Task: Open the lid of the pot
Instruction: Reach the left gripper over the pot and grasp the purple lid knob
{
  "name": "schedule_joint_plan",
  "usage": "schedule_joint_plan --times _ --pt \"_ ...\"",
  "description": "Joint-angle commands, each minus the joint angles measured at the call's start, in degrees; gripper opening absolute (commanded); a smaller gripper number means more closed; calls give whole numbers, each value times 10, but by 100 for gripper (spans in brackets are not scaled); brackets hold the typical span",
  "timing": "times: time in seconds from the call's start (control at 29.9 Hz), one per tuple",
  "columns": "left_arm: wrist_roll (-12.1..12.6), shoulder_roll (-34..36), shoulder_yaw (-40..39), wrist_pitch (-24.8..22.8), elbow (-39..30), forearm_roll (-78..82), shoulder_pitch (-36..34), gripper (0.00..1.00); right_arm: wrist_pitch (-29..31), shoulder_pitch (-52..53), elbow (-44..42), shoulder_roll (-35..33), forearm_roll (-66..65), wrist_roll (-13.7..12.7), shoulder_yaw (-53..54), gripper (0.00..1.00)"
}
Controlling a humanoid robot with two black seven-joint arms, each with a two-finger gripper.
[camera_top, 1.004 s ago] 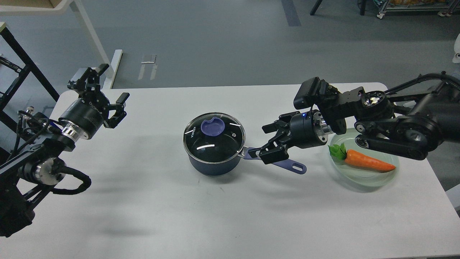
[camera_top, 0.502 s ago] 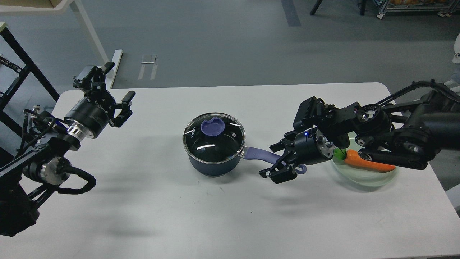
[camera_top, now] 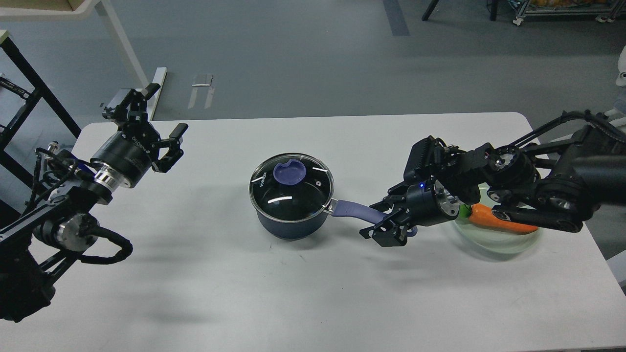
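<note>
Pot point(camera_top: 292, 215): dark blue saucepan, upright near the middle of the white counter point(camera_top: 220, 293). Glass lid point(camera_top: 292, 186) seated on its rim, blue knob point(camera_top: 289, 172) on top toward the far side. Blue handle point(camera_top: 354, 209) points toward the robot's right.

Right gripper point(camera_top: 386, 222): at the far end of the handle. The arm enters from the right edge, reaches low across the counter, wrist turned so the jaws point left toward the pot. Jaws stand on either side of the handle's end, one above and one below it; whether they press on it cannot be told from this angle. A small blue light shows on the wrist body.

Left gripper point(camera_top: 146, 115): raised over the counter's far left corner, well apart from the pot. The arm rises from the lower left edge, forearm angled up and away, jaws spread wide, nothing between them.

Plate point(camera_top: 499, 242): pale green, translucent, on the right side of the counter, partly covered by the right arm.

Carrot point(camera_top: 496, 220): orange, lying on the plate, green top toward the pot, partly hidden behind the wrist.
</note>
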Motion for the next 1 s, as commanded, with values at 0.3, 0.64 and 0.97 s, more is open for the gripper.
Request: schedule_joint_plan --times 0.3,0.64,0.97 --pt "-16 -3 1 -8 -22 137 -3 99 0 4 0 0 -7 0 0 28" --pt "-47 -4 23 1 -58 555 -94 99 0 4 0 -2 -6 0 -10 26" --pt "-47 -38 285 226 -32 904 -243 99 0 3 -1 1 -4 0 -9 27"
